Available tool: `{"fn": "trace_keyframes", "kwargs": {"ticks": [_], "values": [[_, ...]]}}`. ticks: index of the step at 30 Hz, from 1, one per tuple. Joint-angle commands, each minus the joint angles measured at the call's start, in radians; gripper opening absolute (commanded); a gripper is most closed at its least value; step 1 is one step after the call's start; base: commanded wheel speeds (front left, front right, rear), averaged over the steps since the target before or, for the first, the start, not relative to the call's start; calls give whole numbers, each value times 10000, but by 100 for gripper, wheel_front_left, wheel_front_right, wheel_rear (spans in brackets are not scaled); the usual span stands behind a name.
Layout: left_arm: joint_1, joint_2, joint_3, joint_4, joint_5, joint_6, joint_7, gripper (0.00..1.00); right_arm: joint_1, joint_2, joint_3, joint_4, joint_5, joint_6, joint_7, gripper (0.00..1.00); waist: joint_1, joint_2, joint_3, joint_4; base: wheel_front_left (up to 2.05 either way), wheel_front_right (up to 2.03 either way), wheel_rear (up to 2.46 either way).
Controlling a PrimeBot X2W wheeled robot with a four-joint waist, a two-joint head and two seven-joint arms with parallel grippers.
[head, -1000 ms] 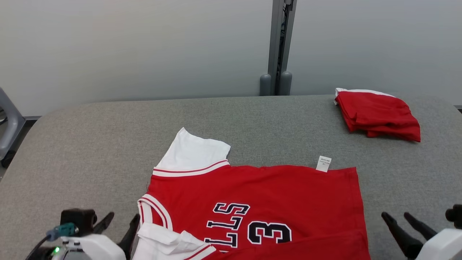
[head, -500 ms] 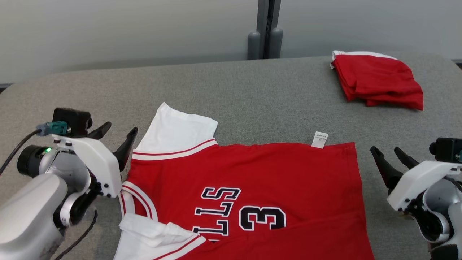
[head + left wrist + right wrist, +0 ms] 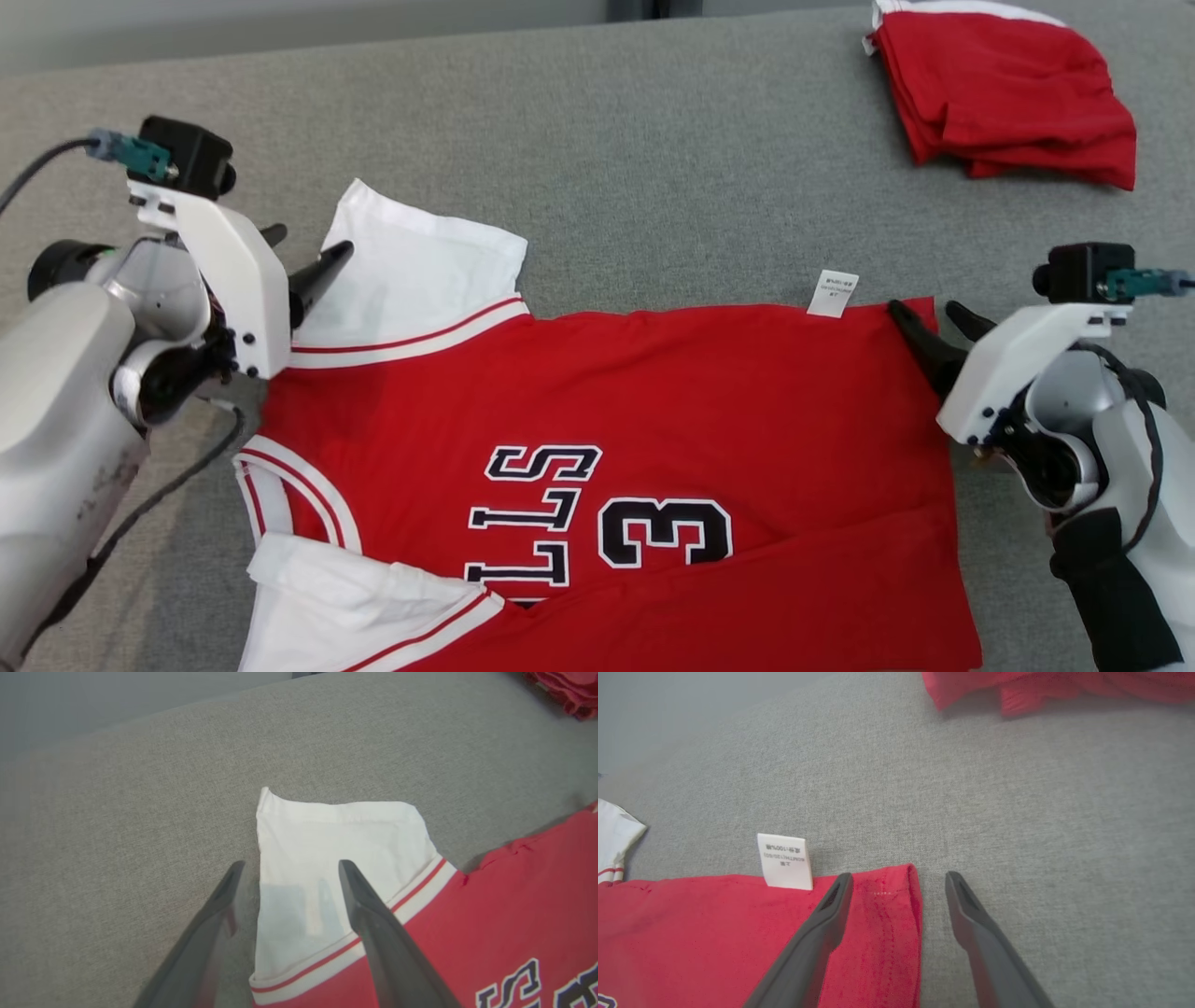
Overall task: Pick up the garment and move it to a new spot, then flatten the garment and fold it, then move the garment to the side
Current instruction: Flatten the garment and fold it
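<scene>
Now the left pincer (image 3: 313,239) and right pincer (image 3: 922,305), both spread, have reached far corners of the jersey (image 3: 653,401).

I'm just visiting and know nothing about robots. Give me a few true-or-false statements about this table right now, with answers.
1. The left claw and right claw are both open. True.
2. The red jersey shows the number 7. False: it shows 3.
3. The right claw holds the care label. False: it straddles the jersey's corner beside the label, gripping nothing.
4. A folded red garment lies apart from the jersey. True.
</scene>
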Motion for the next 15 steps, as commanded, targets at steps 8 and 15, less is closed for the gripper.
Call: {"fn": "trace_keyframes", "kwargs": {"ticks": [8, 15], "values": [[-1158, -214, -187, 1080, -232, -483, 633, 100, -763, -83, 911, 404, 654, 23, 386, 100, 0, 0, 734, -249, 0, 0, 0], [-1793, -359, -523, 1751, -40, -594, 522, 100, -1019, -29, 1619, 485, 1132, 23, 341, 100, 0, 0, 988, -506, 0, 0, 0]]}}
